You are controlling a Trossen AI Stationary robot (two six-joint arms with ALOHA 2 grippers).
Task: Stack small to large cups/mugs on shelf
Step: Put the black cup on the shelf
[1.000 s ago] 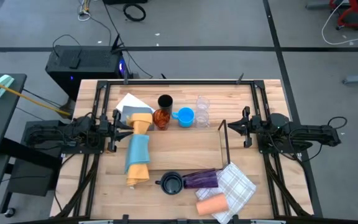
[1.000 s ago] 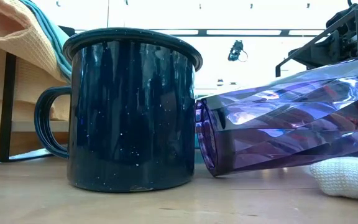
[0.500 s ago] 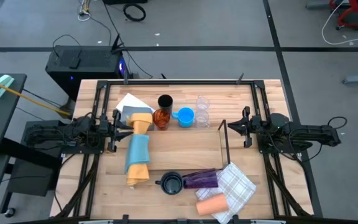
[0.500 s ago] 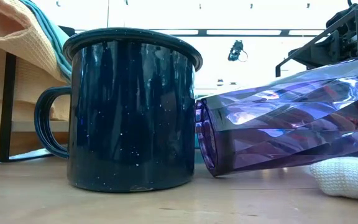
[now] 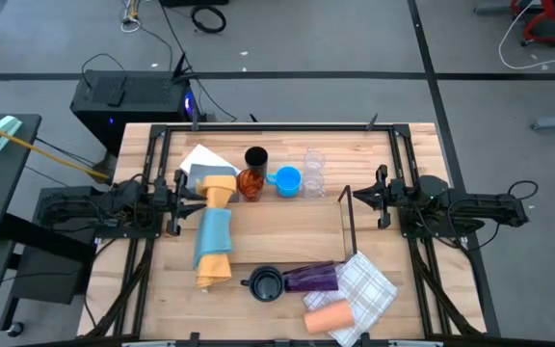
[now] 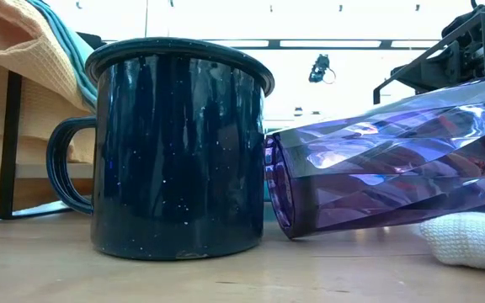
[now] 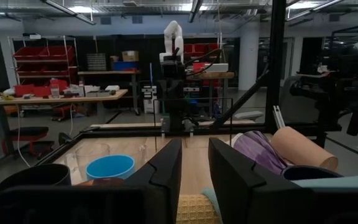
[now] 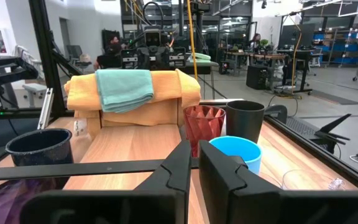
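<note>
At the table's far side a black cup, an amber cup, a bright blue cup and clear glasses stand upright. Near the front edge the dark handled mug stands on its base. Beside it the purple tumbler lies on its side, and the peach cup lies nearby. The wooden shelf with thin black end frames stands in the middle. My left gripper waits at the left edge, slightly open and holding nothing. My right gripper waits at the right edge, shut.
A rolled yellow-and-blue cloth lies left of centre, in front of my left gripper. A checked white cloth lies under the tumbler's and peach cup's right ends. Black frame bars border the table. The bare wood in the middle is the shelf's board.
</note>
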